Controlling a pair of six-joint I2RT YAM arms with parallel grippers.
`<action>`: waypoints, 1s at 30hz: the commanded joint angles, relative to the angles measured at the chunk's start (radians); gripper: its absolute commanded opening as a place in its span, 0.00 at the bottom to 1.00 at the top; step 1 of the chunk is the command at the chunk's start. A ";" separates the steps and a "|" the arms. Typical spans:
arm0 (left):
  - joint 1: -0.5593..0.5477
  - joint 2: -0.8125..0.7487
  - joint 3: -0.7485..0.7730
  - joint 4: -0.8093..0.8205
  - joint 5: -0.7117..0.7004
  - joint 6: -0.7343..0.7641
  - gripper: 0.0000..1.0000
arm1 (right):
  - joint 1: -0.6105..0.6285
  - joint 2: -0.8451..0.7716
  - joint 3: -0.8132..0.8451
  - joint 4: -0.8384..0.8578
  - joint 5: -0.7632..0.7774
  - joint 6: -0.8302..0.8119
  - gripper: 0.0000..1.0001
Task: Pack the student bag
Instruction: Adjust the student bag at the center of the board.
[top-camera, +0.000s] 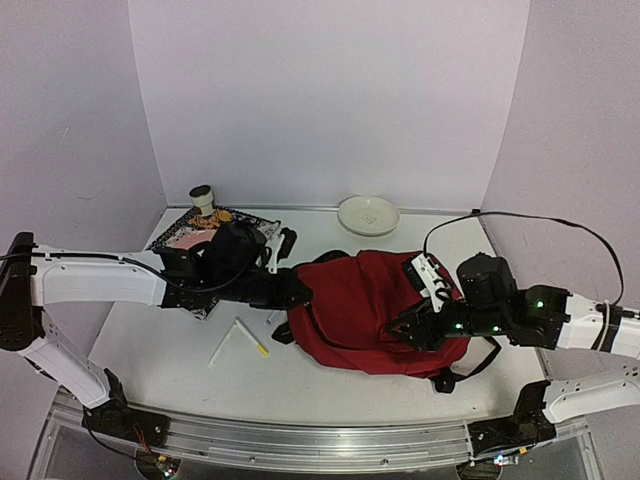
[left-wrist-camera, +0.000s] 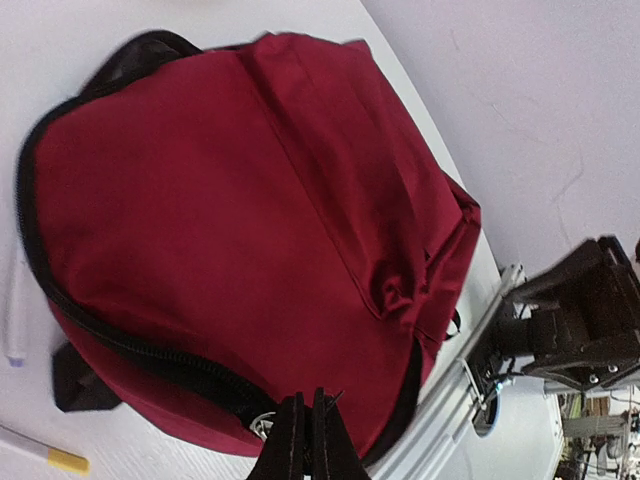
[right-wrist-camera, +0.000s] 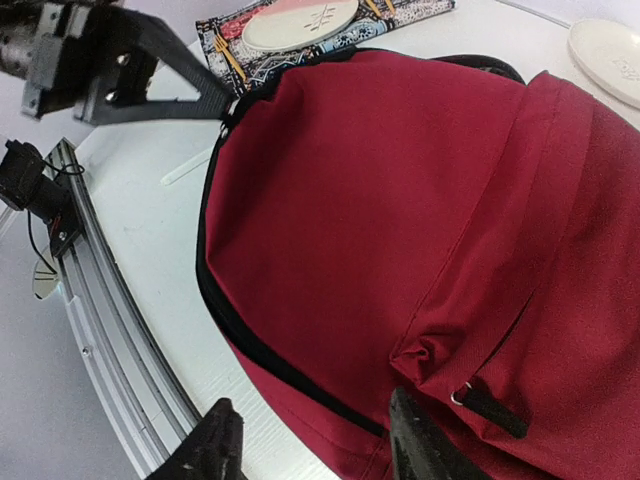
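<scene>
**Left tool** (left-wrist-camera: 305, 445): clenched, fingers pressed flat together, tips at the black zipper (left-wrist-camera: 150, 355) that borders the student bag (left-wrist-camera: 230, 220). Whether a pull tab is pinched between them cannot be told.

**Right tool** (right-wrist-camera: 320, 455): released, fingers parted and straddling the far edge of the student bag from the left tool. It sits just beside a puckered fold (right-wrist-camera: 430, 350) and a short black tab (right-wrist-camera: 495, 410). No cloth looks clamped.

**Student bag**: lies flat on the white counter (top-camera: 160, 345), between the two tools, dark-red face up.

**Handling (judgement)**: The cloth is soft and unframed, and it sags and creases, so it should fold and drag rather than lift as a body. It looks slack and probably light, with little inside. The weave should offer fair friction and is not fragile. The best holds appear to be the zipper tab, the stitched seam beside the zipper, or a raised pucker of cloth. The flat panel gives a two-finger tool nothing to bite. One tool would likely need to anchor an edge while the other pulls.

**Surroundings**: a white pen with a yellow cap (top-camera: 250, 338) lies near the student bag on the left tool's side. A round white dish (top-camera: 368, 214) sits beyond the student bag, well apart.
</scene>
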 joint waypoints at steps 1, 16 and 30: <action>-0.074 -0.008 -0.031 0.089 0.001 -0.058 0.00 | -0.001 0.099 0.155 -0.026 0.019 0.028 0.54; -0.188 -0.016 -0.139 0.175 -0.075 -0.123 0.00 | -0.036 0.604 0.456 -0.248 0.518 0.181 0.72; -0.187 -0.089 -0.222 0.065 -0.230 -0.158 0.00 | -0.280 0.652 0.405 -0.444 0.636 0.264 0.71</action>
